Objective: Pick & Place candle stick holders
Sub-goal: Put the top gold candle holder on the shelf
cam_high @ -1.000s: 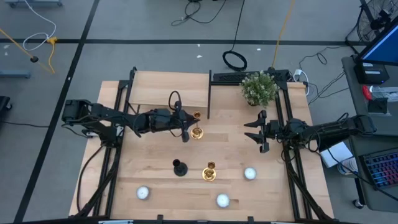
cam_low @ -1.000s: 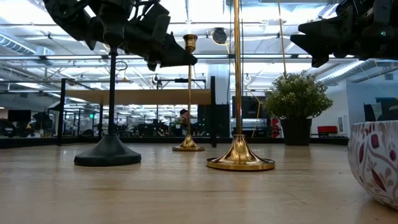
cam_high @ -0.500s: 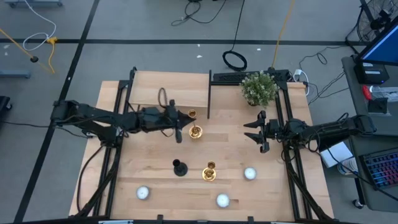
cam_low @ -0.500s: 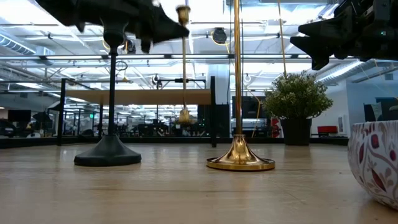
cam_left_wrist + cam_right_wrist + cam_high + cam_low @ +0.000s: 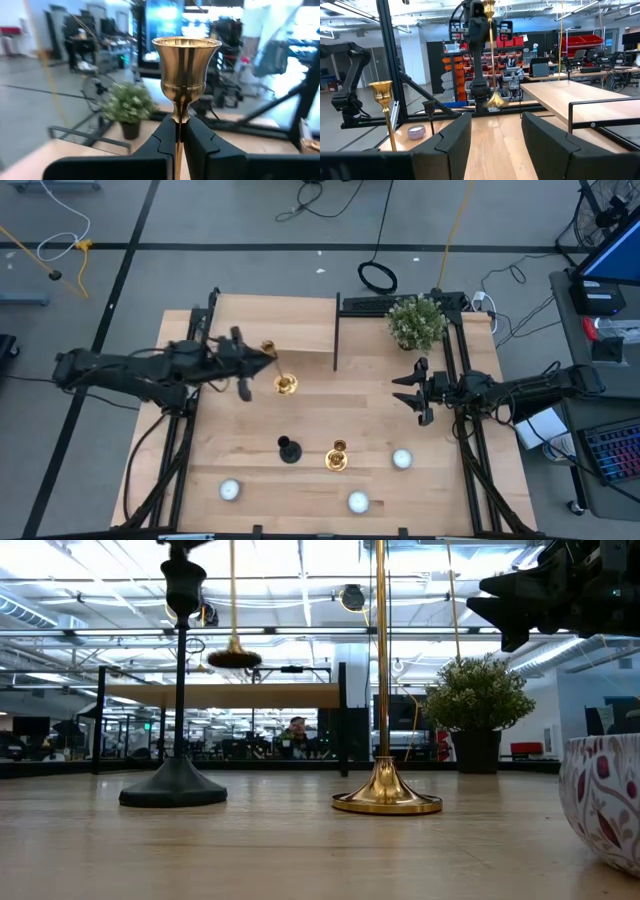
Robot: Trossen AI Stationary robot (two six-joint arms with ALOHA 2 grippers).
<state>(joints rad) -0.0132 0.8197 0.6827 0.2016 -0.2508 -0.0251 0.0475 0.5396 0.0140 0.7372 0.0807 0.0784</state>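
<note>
Candlesticks are what we are moving, and we start with the counter (image 5: pixel 250 480) under them, then the two arms. Our left gripper (image 5: pixel 262 360) has its fingers (image 5: pixel 160 145) pinched tight on the slim stem of a gold candlestick (image 5: pixel 186 70), just below the cup, and the low view shows its flared base hanging clear of the wood. Our right gripper (image 5: pixel 408 390) waits well apart near the green plant (image 5: pixel 417 322), its fingers spread wide and holding nothing. Beyond and below the closed fingers, the black candlestick (image 5: pixel 288 448) and the second gold candlestick (image 5: pixel 336 457) stand upright on the counter, close together, with three small patterned bowls (image 5: pixel 401 459) nearer the front edge. To carry well, we judge the stem should stay vertical, because a thin rod gripped high can swing. We would travel slowly, keep the base above the standing pair, lower until it sits flat, and only then release.
</note>
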